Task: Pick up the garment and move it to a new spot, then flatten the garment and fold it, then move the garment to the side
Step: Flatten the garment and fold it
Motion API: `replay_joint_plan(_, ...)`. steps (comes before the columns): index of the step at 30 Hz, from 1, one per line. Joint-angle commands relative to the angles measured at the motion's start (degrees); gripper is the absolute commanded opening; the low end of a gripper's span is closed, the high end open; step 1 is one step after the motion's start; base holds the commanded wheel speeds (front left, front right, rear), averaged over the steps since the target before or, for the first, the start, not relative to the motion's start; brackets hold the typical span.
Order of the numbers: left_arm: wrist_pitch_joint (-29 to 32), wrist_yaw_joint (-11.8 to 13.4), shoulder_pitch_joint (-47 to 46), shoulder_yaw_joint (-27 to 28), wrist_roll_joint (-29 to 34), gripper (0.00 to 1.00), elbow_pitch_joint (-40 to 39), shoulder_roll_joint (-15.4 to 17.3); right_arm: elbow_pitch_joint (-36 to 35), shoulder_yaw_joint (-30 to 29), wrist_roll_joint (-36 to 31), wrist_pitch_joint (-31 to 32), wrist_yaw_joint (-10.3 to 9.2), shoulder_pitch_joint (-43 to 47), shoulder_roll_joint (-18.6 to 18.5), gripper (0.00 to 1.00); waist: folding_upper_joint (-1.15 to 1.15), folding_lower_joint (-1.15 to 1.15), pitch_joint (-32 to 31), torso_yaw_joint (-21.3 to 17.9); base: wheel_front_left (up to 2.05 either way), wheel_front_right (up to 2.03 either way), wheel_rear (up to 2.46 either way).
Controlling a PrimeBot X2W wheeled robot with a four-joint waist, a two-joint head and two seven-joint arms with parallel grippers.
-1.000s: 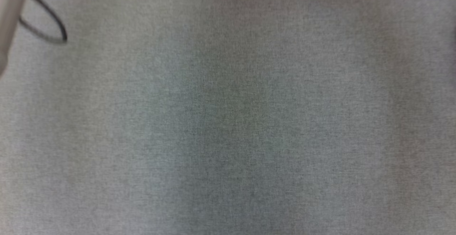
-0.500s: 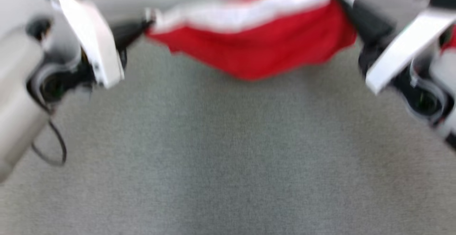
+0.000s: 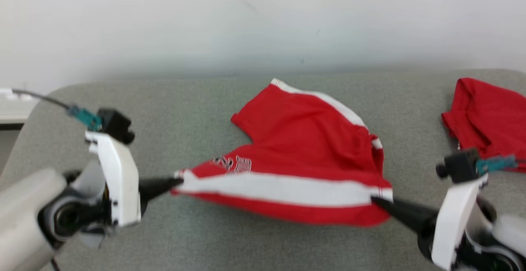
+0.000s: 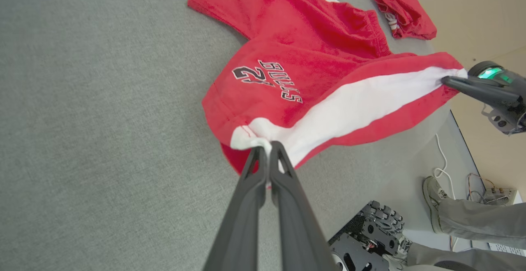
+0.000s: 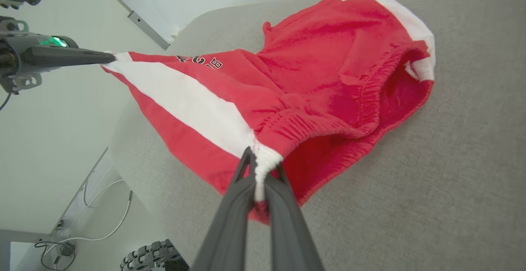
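The left hand (image 3: 176,182) has its 2 fingers pressed together on the hem corner of the red shorts (image 3: 304,147), right where the white side stripe ends. The right hand (image 3: 376,200) is clamped the same way on the other end of that stripe, at the gathered waistband. Between the 2 hands the stripe runs nearly taut and is lifted off the grey tabletop (image 3: 197,98). The rest of the shorts trails away from the robot and rests on the tabletop near its middle, with 1 leg lying flat toward the wall and the waistband bunched and gaping on the right. A second red garment (image 3: 489,119) lies near the far right end of the tabletop, well apart from the shorts.

This looks like the laying-out stage, with the shorts placed but not yet flat. To do it well, both hands should probably come down at the same rate with the stripe kept stretched, so the near edge lands straight instead of sagging in the middle. A slight draw toward the robot while lowering would likely drag the trailing cloth smooth and close the open waistband. The hands should let go only once the held edge touches the tabletop. The near edge should land fully on the tabletop, not over its rim.
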Motion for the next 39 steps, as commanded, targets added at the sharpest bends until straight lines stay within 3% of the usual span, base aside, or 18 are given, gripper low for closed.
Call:
replay_joint_plan(1, 0.5, 0.2, 2.1, -0.5, -1.0, 0.00, -1.2, 1.2, -1.4, 0.0, 0.4, 0.4, 0.01, 2.2, -1.2, 0.00, 0.00, 0.02, -1.5, -0.4, 0.00, 0.00, 0.00)
replay_joint_plan(11, 4.1, 3.5, 9.5, -2.4, -7.1, 0.00, -12.8, 9.5, -11.2, 0.2, 5.1, 5.8, 0.01, 15.3, -8.9, 0.00, 0.00, 0.02, -3.2, -0.7, 0.00, 0.00, 0.00)
replay_joint_plan(19, 6.4, 5.4, 7.8, -1.1, -9.4, 0.00, -16.5, 12.3, -14.2, -1.1, 6.8, 3.3, 0.01, 15.1, -9.3, 0.00, 0.00, 0.02, -1.6, -1.7, 0.00, 0.00, 0.00)
replay_joint_plan(32, 13.0, 5.9, -4.7, 2.7, -7.2, 0.00, -6.3, 5.9, -9.2, -6.2, 10.6, -2.8, 0.01, 10.2, -2.9, 0.00, 0.00, 0.02, 6.2, -5.5, 0.00, 0.00, 0.00)
replay_joint_plan(39, 15.3, 4.6, -11.2, 3.7, -4.4, 0.00, 1.3, 1.5, -6.6, -8.9, 11.3, -7.2, 0.01, 9.1, 2.3, 0.00, 0.00, 0.02, 10.7, -8.9, 0.00, 0.00, 0.00)
